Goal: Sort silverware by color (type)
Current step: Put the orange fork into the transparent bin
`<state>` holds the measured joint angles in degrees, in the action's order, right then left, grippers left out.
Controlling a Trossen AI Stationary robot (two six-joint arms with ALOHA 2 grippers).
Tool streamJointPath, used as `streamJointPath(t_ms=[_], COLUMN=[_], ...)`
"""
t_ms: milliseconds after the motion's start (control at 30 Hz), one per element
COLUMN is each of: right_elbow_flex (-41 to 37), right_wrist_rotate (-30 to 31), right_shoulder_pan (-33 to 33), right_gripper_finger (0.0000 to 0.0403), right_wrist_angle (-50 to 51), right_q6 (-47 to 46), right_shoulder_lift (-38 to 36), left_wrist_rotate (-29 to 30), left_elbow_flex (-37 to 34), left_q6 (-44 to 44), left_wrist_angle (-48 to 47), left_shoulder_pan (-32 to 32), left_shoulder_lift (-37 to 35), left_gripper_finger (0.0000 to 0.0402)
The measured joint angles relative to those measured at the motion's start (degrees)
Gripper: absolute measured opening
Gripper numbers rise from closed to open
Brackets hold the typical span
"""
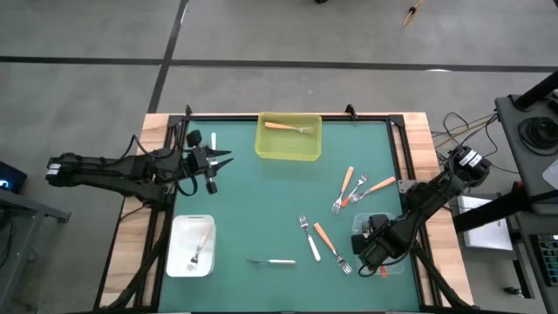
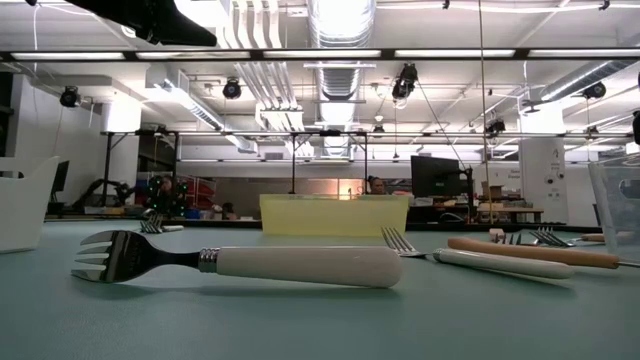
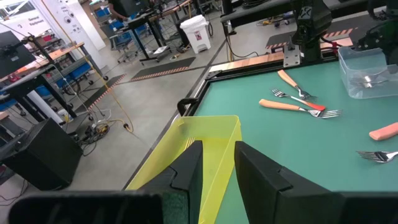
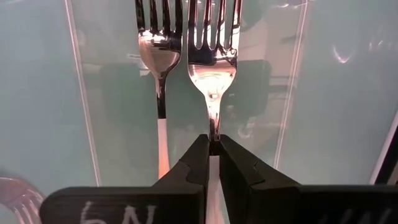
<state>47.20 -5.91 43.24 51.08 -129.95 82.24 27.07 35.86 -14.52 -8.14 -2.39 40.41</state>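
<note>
On the green worktop (image 1: 279,187), near edge, a white-handled fork (image 1: 272,261) lies alone. To its right, the right gripper (image 4: 213,148) reaches into a clear bin (image 1: 370,234), its fingers pinching the neck of a fork (image 4: 211,68) beside a second one. Other forks (image 1: 353,187) lie scattered mid-worktop; one sits in the white bin (image 1: 191,245). The left gripper (image 3: 217,163) hovers by the yellow bin (image 1: 289,138), fingers slightly apart, gripping nothing.
</note>
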Motion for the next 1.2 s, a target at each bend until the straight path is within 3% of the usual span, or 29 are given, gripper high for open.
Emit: streamJointPath(t_ms=[367, 667, 1000, 1200], right_elbow_flex=[0.5, 5.4, 7.6, 7.6], right_wrist_rotate=[0.1, 0.4, 4.7, 10.9], right_shoulder_pan=[0.0, 0.0, 0.0, 0.0], right_gripper_finger=[0.0013, 0.0013, 0.0013, 0.0013], right_wrist_angle=[0.6, 9.2, 12.3, 12.9], right_q6=[0.5, 1.1, 1.5, 1.0], right_shoulder_lift=[-0.1, -0.1, 0.0, 2.2], left_wrist_rotate=[0.0, 0.0, 0.0, 0.0], left_elbow_flex=[0.0, 0.0, 0.0, 0.0], left_q6=[0.0, 0.0, 0.0, 0.0], left_wrist_angle=[0.0, 0.0, 0.0, 0.0], left_shoulder_pan=[0.0, 0.0, 0.0, 0.0], left_shoulder_lift=[0.0, 0.0, 0.0, 0.0], left_gripper_finger=[0.0075, 0.0075, 0.0075, 0.0075])
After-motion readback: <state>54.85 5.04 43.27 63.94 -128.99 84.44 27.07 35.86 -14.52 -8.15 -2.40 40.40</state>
